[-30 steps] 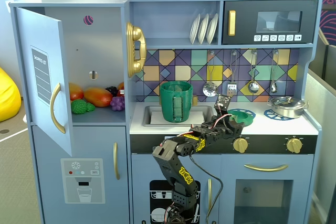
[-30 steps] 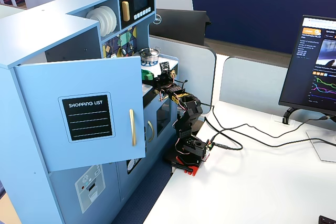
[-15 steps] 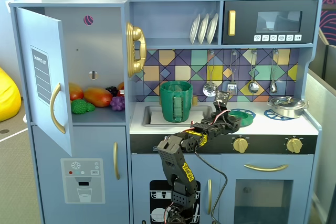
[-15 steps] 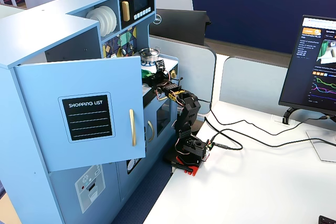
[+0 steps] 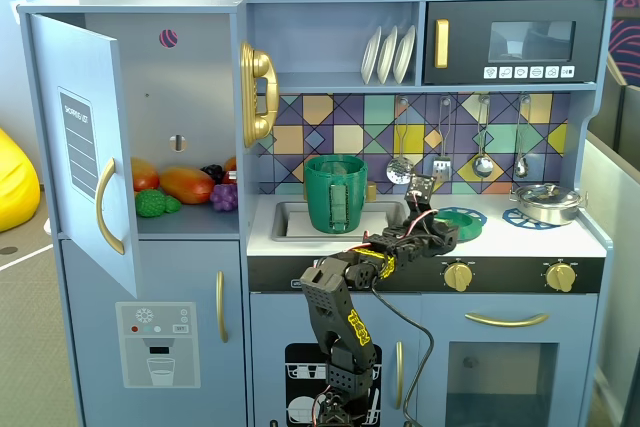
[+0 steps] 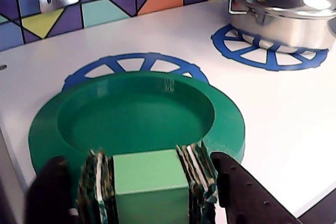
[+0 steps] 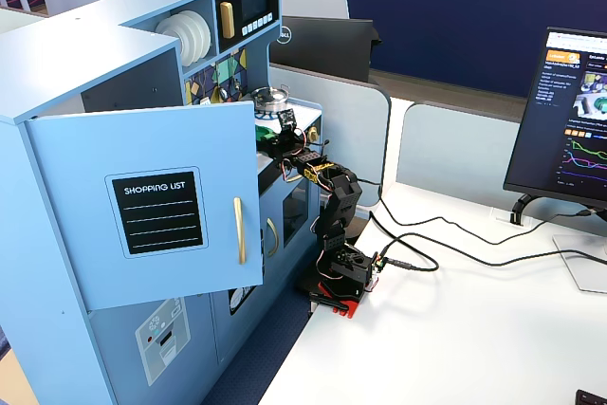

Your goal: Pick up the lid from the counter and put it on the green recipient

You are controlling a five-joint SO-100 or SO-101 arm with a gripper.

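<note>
White toy-kitchen counter [image 6: 157, 30] under a tiled backsplash carries the flat round green plastic lid [image 6: 136, 116], lying on a blue spoked burner circle [image 6: 134, 64] near the counter's front edge. The gripper [image 6: 149, 190] reaches over that edge; its jaws pinch the lid. The tall dark green plastic pot [image 5: 336, 193] waits in the sink toward the left, open-topped, ready for the lid. A shiny silver metal pot [image 6: 286, 6] occupies the right burner.

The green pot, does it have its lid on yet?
No. The green pot stands open-topped in the sink, and the lid lies flat on the counter over a blue burner circle, pinched in the gripper.
</note>
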